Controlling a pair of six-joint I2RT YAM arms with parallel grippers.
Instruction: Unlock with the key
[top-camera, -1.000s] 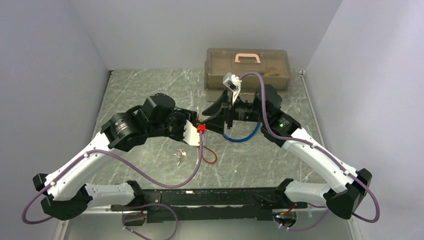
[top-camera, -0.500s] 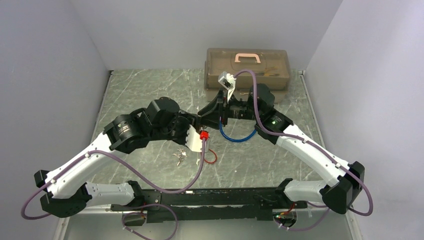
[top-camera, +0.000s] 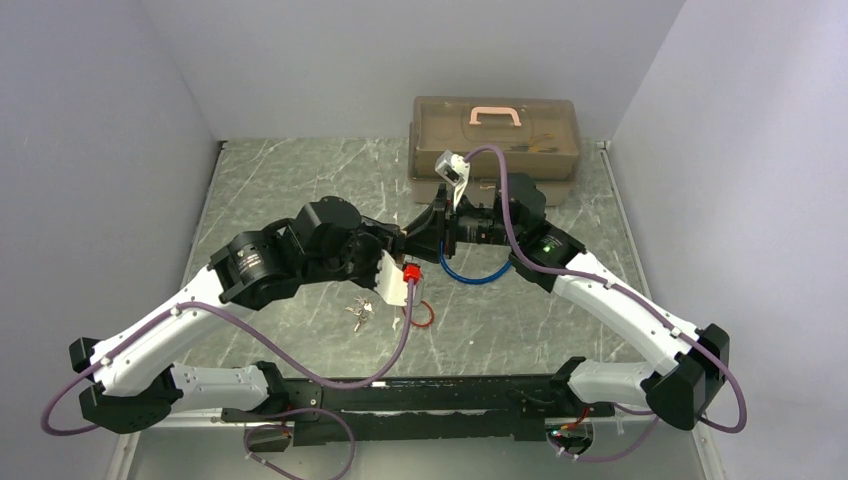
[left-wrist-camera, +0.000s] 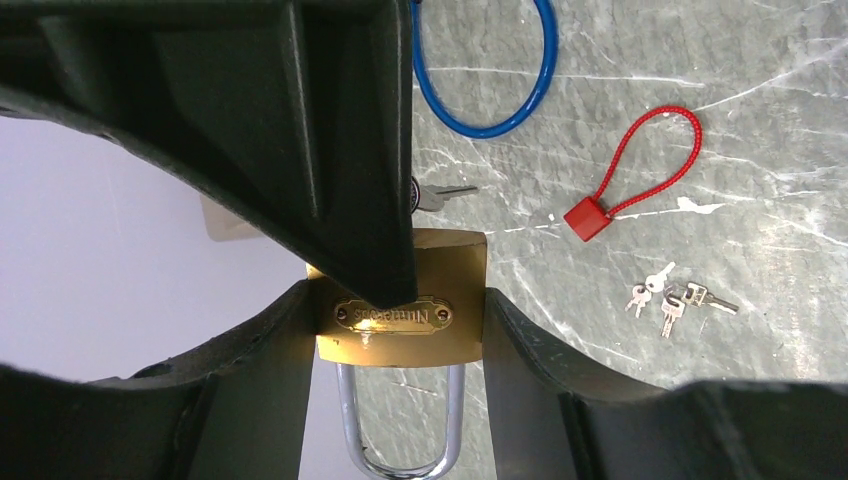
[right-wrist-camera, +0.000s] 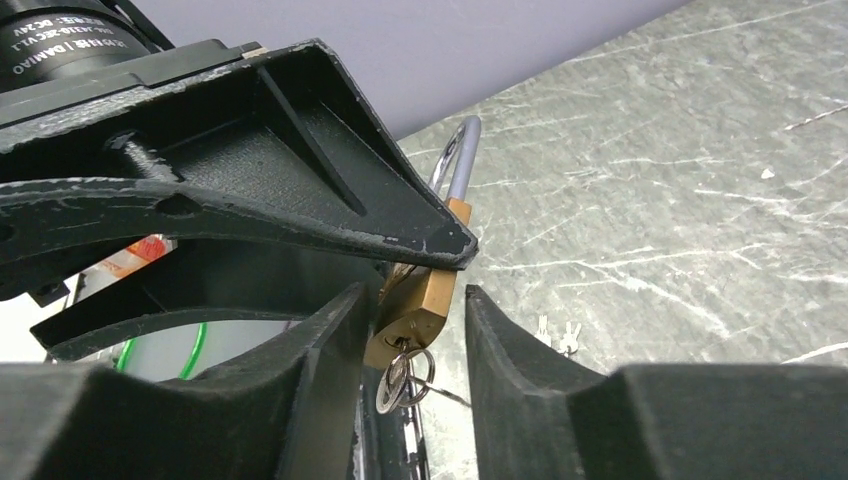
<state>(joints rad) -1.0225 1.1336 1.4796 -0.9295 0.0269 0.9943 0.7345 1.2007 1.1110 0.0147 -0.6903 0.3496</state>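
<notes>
The brass padlock (left-wrist-camera: 400, 300), steel shackle (left-wrist-camera: 400, 440) trailing and a ringed key (right-wrist-camera: 395, 380) sitting in its keyhole, is hanging over the middle of the desk (top-camera: 300, 180), slightly nearer the front edge than a second ago. The left end effector (left-wrist-camera: 396, 296) is clamping its sides. The right end effector (right-wrist-camera: 412, 292), having edged closer, is straddling the key end, but whether it is gripping cannot be told.
</notes>
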